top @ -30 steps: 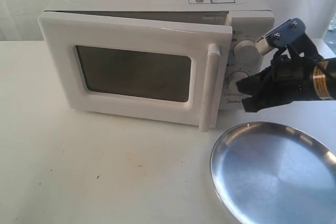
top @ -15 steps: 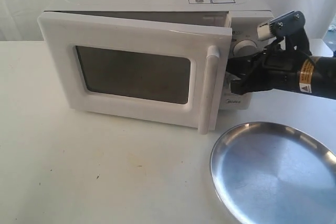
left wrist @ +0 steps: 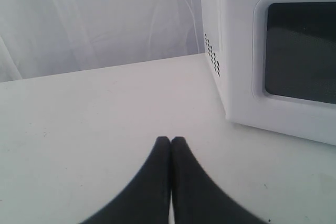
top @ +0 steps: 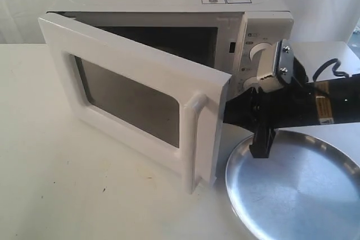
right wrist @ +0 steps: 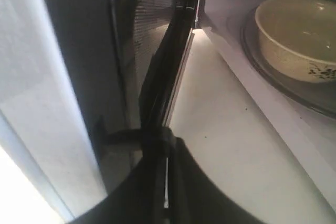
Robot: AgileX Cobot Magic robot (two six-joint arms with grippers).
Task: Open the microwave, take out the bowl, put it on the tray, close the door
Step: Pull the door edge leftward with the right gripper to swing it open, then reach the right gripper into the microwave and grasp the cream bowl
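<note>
Now at the door (top: 129, 99) edge with right gripper (right wrist: 166, 141) pinched closed.
Just ahead, glossy ceramic bowl (right wrist: 294, 35): likely light, slippery, chippable; best gripped across its near rim.

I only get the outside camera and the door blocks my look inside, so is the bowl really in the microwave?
Observer: Yes. The right wrist view shows the bowl sitting on the glass turntable inside the microwave.
Operator: Yay! And where is the other arm? I can't see it at all.
Observer: The left wrist view shows the left gripper shut and holding nothing, above the table beside the microwave.
</note>
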